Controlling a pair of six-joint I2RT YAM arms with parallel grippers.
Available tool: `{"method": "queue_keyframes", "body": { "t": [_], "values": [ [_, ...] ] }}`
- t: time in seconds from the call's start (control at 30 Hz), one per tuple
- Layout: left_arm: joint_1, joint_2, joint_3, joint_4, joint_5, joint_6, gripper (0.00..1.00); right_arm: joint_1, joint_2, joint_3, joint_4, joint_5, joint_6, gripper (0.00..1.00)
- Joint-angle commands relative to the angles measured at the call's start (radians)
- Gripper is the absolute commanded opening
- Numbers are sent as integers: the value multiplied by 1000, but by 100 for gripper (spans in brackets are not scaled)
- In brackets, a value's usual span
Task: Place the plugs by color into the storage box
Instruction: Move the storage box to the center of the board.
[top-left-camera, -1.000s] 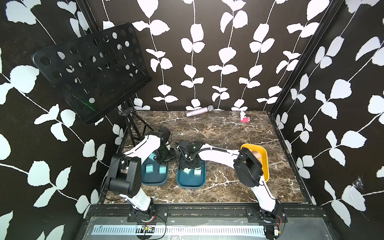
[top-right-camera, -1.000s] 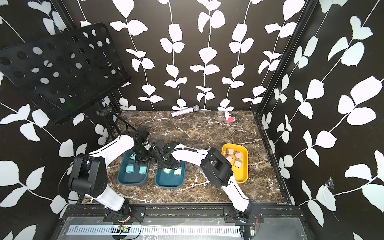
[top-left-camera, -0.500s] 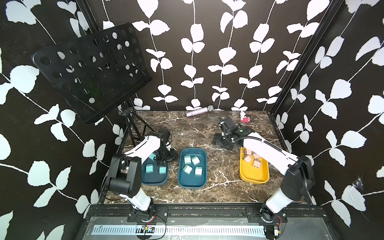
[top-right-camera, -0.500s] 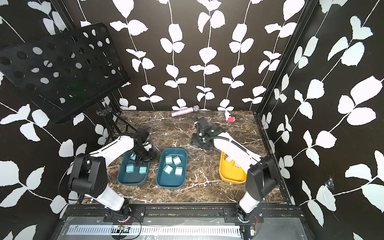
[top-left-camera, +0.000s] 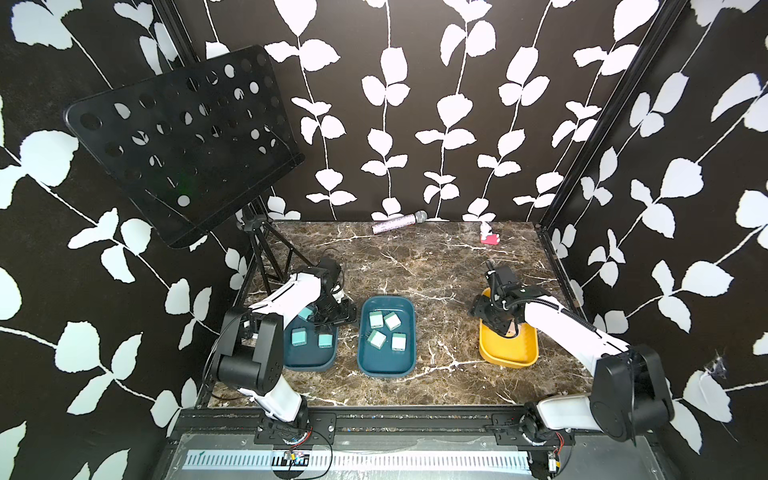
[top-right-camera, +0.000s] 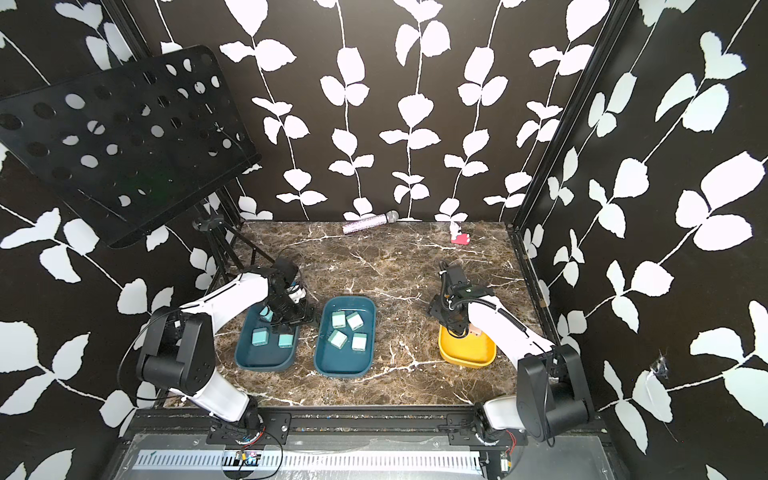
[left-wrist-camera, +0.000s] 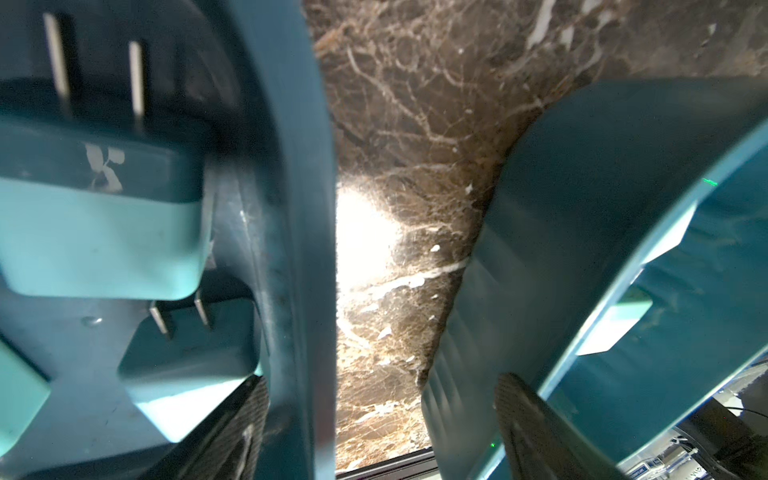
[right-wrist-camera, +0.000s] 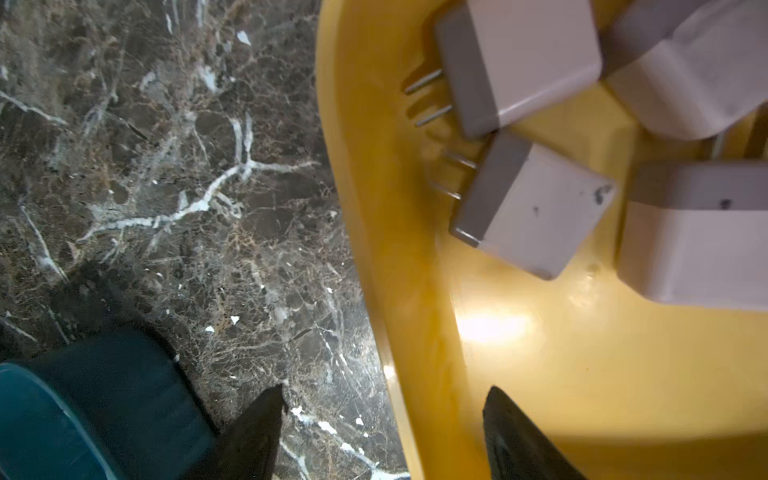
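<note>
While both pairs stand released, the left jaws span the gap beside the middle tray (left-wrist-camera: 561, 208), blue plugs (left-wrist-camera: 99, 232) just outside them. The right jaws straddle the yellow tray (right-wrist-camera: 353, 208) rim, beige plugs (right-wrist-camera: 532, 208) ahead.

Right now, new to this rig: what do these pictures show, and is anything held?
Two white robot arms work over a marble table. The top views look down from two overhead cameras; the others come from wrist cameras. Light blue plugs lie in the left teal tray, mint green plugs in the middle teal tray, beige plugs in the yellow tray. A microphone and pink-red toy figure sit by the far wall. Their two-finger claws, the left gripper and right gripper, are open, holding nothing.
</note>
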Motion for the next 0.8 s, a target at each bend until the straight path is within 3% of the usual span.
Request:
{"method": "queue_keyframes", "body": {
  "t": [0.0,0.27,0.77],
  "values": [
    [1,-34,-7,11,33,13,87,-2,45,-15,116,-60,14,73],
    [0,-49,1,48,117,14,87,40,179,59,203,-135,-11,69],
    [0,-99,-70,144,190,-49,88,329,416,292,289,-177,61,67]
  ]
}}
